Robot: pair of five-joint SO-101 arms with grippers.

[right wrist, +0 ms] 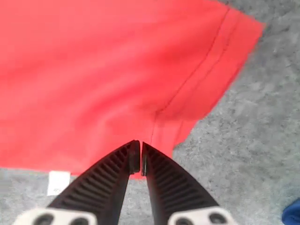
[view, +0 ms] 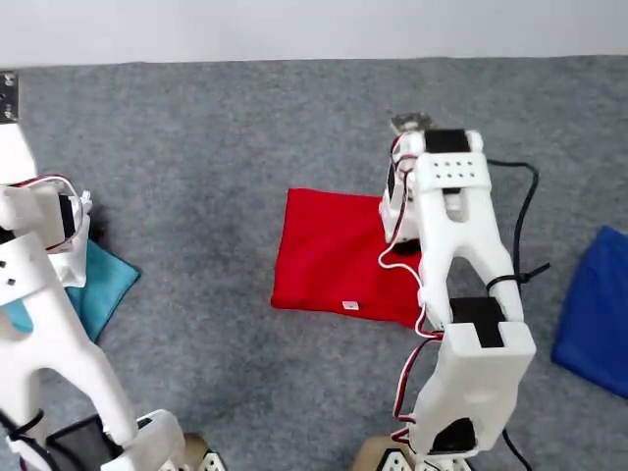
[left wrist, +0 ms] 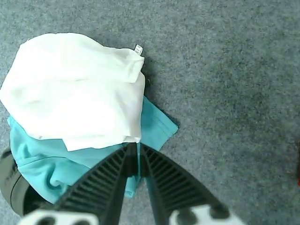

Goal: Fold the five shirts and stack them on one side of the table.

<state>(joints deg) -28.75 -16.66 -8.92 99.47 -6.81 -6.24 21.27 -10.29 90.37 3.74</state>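
Jaws of the left gripper (left wrist: 134, 152) are pressing flat against each other with no gap showing, their tips hanging over the edge of the teal shirt (left wrist: 157, 126). Whether any cloth is caught between them I cannot tell. Just beyond the tips the white shirt (left wrist: 75, 89) is lying rumpled on top of the teal one, covering most of it, with a small tag (left wrist: 138, 49) sticking out at one corner. Both garments are sitting together on the grey table (left wrist: 234, 70), and in the high view the teal shirt is peeking out beside the left arm (view: 49, 324) at the table's left side.

The right gripper (right wrist: 140, 151) is also holding its jaws closed, tips meeting over the edge of the red shirt (right wrist: 108, 65). Whether fabric is being pinched there cannot be told. That shirt is lying folded into a rough rectangle in the middle of the table, a white label (right wrist: 58, 182) showing at its near edge, and the right arm (view: 461, 294) is hanging over its right side. Well apart, at the table's right edge, the blue shirt (view: 594, 314) is lying by itself.
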